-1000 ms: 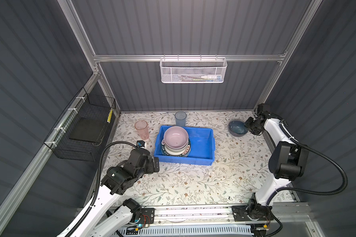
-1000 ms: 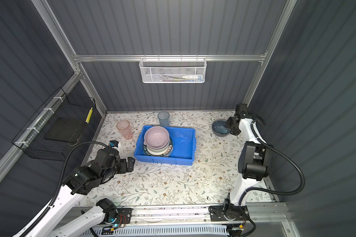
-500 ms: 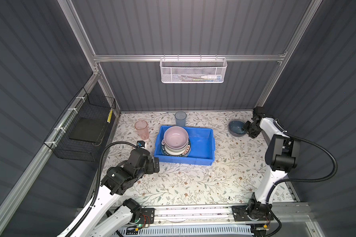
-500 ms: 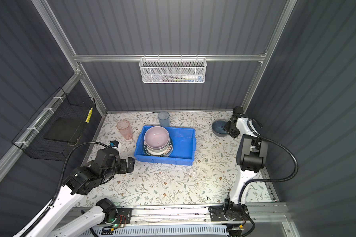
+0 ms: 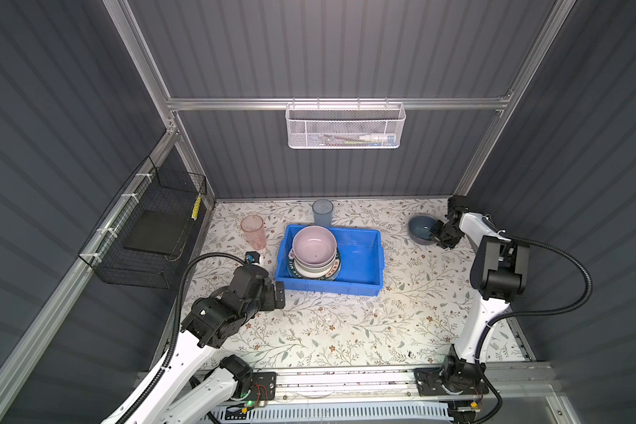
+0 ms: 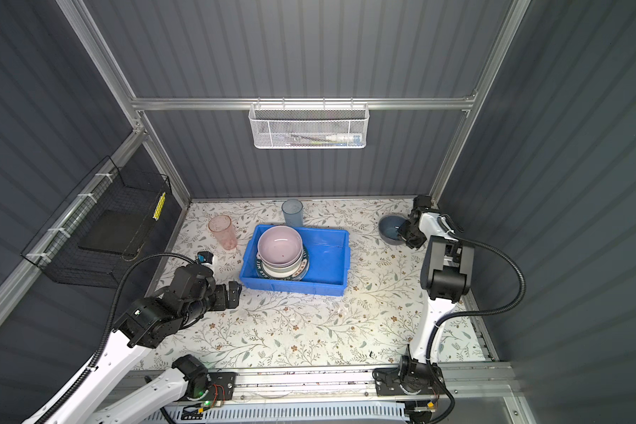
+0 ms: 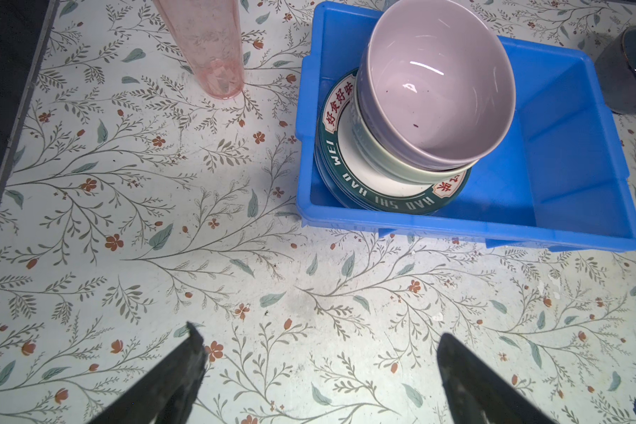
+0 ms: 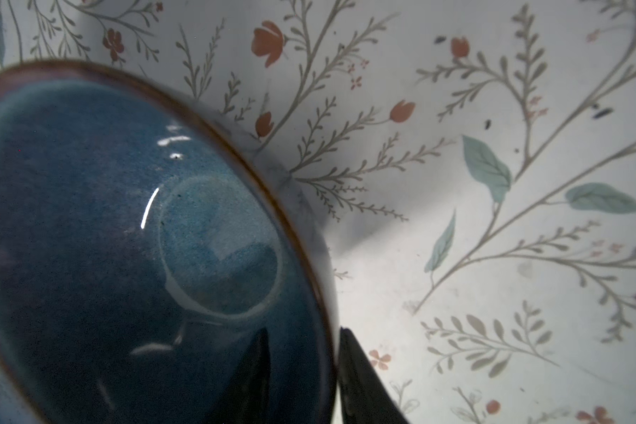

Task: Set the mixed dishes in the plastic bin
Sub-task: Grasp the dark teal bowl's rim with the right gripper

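One dark-blue bowl (image 5: 421, 228) looks heavy and slippery (grab the rim); right jaws are closing on it, left jaws gape wide.

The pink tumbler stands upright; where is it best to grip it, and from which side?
Probably its mid-wall, from the front, where the open left gripper is: the pink tumbler stands upright, round and narrowing downward, so a side grip fits.
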`<action>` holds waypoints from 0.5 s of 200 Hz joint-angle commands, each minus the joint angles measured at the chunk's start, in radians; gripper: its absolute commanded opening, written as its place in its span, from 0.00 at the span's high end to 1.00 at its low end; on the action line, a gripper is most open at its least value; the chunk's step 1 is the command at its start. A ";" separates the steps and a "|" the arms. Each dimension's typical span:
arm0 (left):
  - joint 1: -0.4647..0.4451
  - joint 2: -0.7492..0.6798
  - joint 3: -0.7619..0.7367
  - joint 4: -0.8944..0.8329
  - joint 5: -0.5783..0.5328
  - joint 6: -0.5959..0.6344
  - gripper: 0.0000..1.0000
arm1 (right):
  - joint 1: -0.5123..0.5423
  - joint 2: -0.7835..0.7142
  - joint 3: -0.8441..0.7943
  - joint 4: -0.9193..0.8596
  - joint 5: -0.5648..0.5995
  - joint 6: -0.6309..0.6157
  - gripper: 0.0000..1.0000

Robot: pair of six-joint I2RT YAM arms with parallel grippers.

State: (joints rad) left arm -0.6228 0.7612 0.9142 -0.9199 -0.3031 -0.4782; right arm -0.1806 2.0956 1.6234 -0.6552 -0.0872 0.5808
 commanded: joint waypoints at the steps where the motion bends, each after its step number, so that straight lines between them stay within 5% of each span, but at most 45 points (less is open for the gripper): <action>1: 0.005 -0.016 0.001 -0.002 0.003 0.004 0.00 | -0.014 -0.012 -0.004 -0.006 -0.024 0.001 0.73; 100: 0.005 -0.014 -0.006 -0.002 0.004 -0.002 0.00 | -0.021 -0.158 -0.096 0.004 -0.116 -0.037 0.96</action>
State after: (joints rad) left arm -0.6228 0.7464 0.9138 -0.9199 -0.3031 -0.4786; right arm -0.2039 2.0315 1.5314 -0.6510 -0.1383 0.5602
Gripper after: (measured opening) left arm 0.996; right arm 0.114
